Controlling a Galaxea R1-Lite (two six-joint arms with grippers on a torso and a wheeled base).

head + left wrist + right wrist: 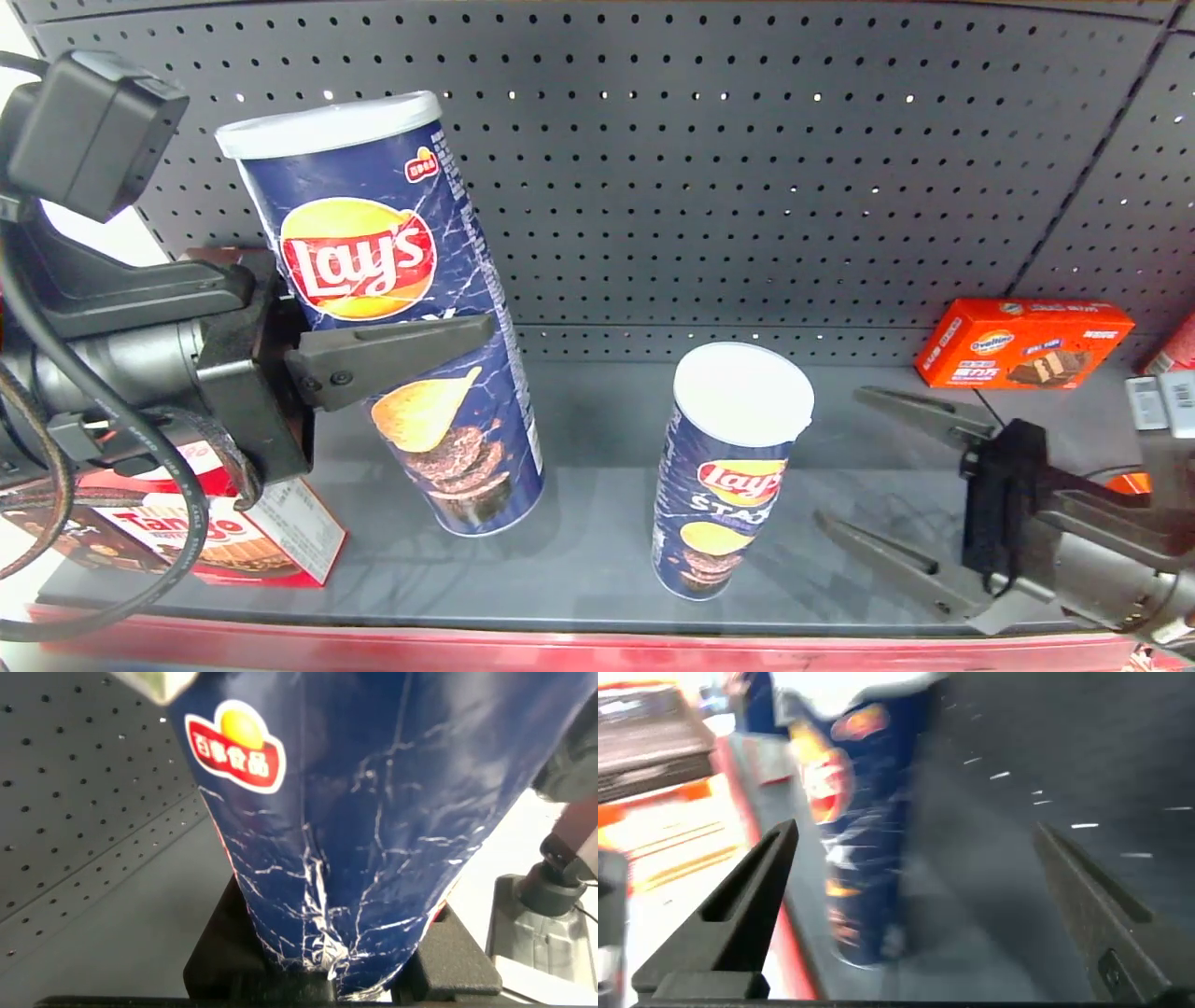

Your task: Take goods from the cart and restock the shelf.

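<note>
- Grey perforated pegboard [700,168] backs the shelf [597,411], whose deck is smooth, matte grey sheet with a red front lip.
- Held can [392,308]: a tall, dark blue cylinder of crisps with a white plastic lid, tilted with its top leaning towards the robot's left. Its base is low over the deck, left of centre; I cannot tell whether it touches.
- Left tool [439,341] is clamped across the middle of this can. One dark, wedge-shaped finger lies along the front of the wall, and the left wrist view shows the glossy, marbled wrap [374,831] pinched in the jaws.
- Standing can [724,476]: same design, upright on the deck near the front edge and well apart from the held can.
- Right tool [840,457] has its fingers spread wide and grips nothing. It sits just beside the standing can, on the robot's right; the right wrist view sees that can [859,840] through the gap.
- Handling, as I judge it: the tube is light and top-heavy, and thin cardboard may dent under a hard squeeze. The glossy wrap could slip, so mid-height on the wall is the best hold.
- Orange box [1022,341], flat cardboard, lies at the back right; a red box [280,541] sits at the front left.
</note>
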